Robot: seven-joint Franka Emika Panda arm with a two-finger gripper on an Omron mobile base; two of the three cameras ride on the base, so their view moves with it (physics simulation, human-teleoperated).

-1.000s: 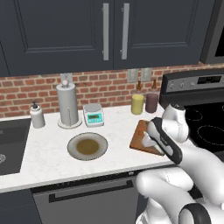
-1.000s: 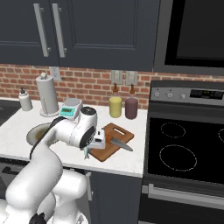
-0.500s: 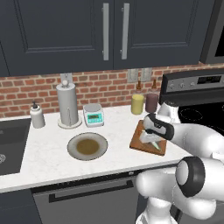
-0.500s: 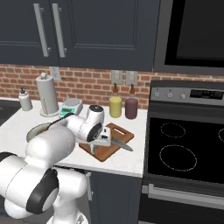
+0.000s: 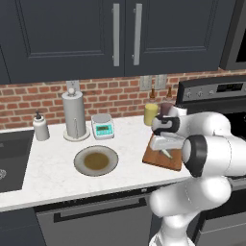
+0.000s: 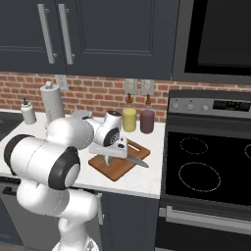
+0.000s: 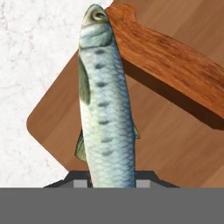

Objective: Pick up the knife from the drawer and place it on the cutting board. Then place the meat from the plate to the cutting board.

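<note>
The meat, a long silver-blue scaled fish (image 7: 106, 100), ran up the middle of the hand view from the two-finger gripper (image 7: 113, 178), whose narrow jaws pinched its body near the middle, and it hung over the reddish-brown wooden cutting board (image 7: 175, 140) at centre and right. It looked light, slick and somewhat limp, so the hold near mid-body would likely be steadier than one at the tail. The orange-handled knife (image 7: 170, 57) lay on the board at upper right, with pale marbled counter (image 7: 30, 70) at left.
</note>
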